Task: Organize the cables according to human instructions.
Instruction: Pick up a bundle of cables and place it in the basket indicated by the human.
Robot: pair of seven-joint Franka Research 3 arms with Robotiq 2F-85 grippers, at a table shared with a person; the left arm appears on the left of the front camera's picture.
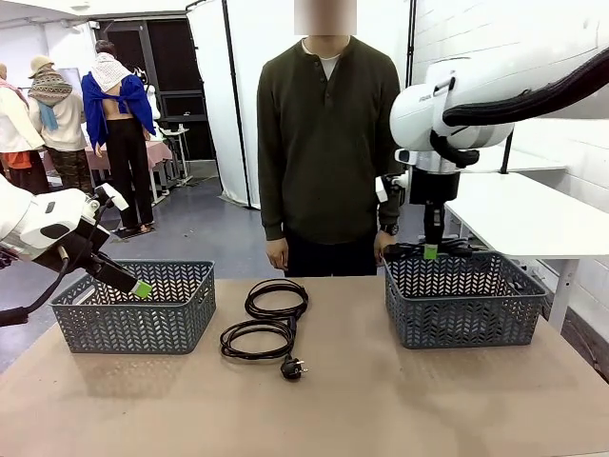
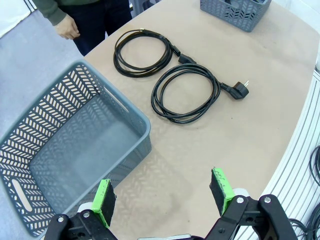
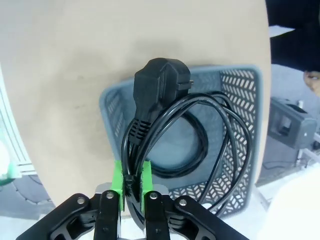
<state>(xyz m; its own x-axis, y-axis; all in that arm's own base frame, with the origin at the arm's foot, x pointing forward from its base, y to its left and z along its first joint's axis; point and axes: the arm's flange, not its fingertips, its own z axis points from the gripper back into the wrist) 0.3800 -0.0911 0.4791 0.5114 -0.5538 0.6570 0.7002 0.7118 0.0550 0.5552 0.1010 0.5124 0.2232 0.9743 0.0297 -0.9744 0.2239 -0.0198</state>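
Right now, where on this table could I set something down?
The near strip of table is bare, as is the gap between the two coiled cables and the right basket. The left basket is empty. Crowded: the middle, and the right basket, where the right jaws hold a cable over it.

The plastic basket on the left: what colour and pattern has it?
Grey-blue basket, herringbone cut-out walls; best in left wrist view.

Right gripper (image 1: 431,251) clamps cable (image 1: 459,249) over basket (image 1: 463,307); two cables (image 1: 276,318) on table (image 1: 381,400)
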